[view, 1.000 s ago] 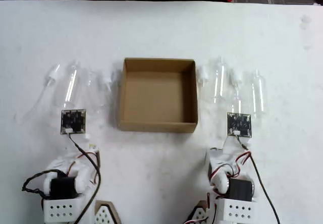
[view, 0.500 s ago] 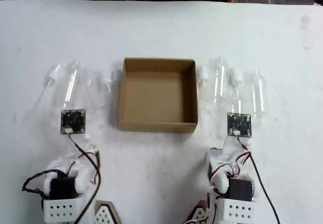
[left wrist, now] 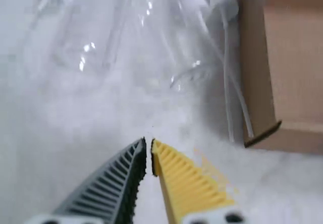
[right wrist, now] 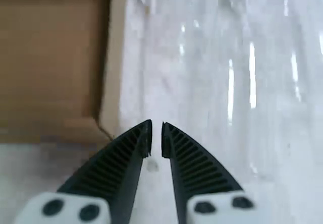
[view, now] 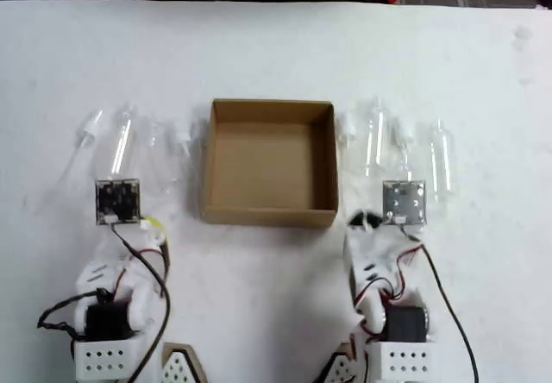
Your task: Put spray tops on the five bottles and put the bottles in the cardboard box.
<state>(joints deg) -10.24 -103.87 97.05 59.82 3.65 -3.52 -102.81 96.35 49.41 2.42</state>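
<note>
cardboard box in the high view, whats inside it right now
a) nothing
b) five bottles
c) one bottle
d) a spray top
a: the cardboard box shows a bare brown floor, and the bottles lie outside it on both sides.

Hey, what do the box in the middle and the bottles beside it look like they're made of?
The box looks like plain brown cardboard, matte, with folded walls. The bottles seem clear glossy plastic, possibly glass: the white table shows through them and bright streaks glint along them.
</note>
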